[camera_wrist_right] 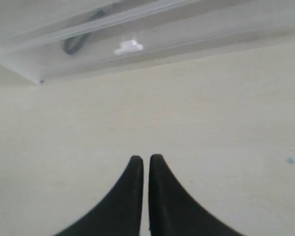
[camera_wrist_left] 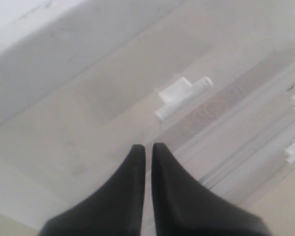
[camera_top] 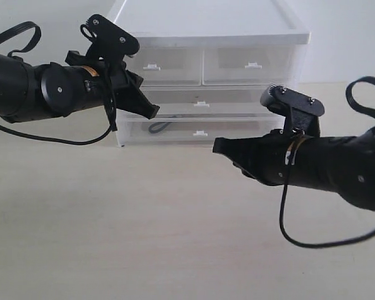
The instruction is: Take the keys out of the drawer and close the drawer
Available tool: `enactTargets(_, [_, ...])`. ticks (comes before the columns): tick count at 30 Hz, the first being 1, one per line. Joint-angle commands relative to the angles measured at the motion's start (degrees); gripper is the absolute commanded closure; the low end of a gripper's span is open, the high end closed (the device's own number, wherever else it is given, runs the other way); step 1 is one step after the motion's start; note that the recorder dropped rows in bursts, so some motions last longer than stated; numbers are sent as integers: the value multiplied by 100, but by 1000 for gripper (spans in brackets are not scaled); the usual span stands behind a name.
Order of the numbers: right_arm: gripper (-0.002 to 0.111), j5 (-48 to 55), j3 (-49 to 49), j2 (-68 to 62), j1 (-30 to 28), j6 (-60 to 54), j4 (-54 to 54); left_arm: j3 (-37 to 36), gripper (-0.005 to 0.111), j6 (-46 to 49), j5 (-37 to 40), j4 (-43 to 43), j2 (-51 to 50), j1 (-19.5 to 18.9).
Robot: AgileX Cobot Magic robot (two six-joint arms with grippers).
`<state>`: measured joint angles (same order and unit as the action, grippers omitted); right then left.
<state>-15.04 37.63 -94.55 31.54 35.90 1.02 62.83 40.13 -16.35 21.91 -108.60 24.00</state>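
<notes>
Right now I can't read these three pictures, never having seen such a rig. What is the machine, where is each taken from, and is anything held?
It is a two-armed robot, and each arm ends in a two-fingered hand. The wide picture comes from a camera off the arms; the other two look along each wrist. The left hand and the right hand are both shut and hold nothing. On the table stands a white drawer unit. Its lowest drawer looks closed; the dark strap loop of the keys shows through its front.
</notes>
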Motion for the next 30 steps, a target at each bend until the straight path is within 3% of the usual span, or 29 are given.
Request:
enactTargets(1, [108,-1726,-580,408,179,814,795,134,103,-42,-2094,404,-112,-276])
enactTargets(7, [108,-1993,-617,190,152,996,864,134,103,-42,-2094,404,-112,-276])
enactTargets(15, [108,-3702,-617,-387,152,1778,523,134,103,-42,-2094,404,-112,-276])
enactTargets(24, [108,-4824,-617,-1266,152,2381,260,134,103,-42,-2094,404,-112,-276])
enactTargets(30, [108,-3425,-479,-1410,152,1922,294,134,103,-42,-2094,404,-112,-276])
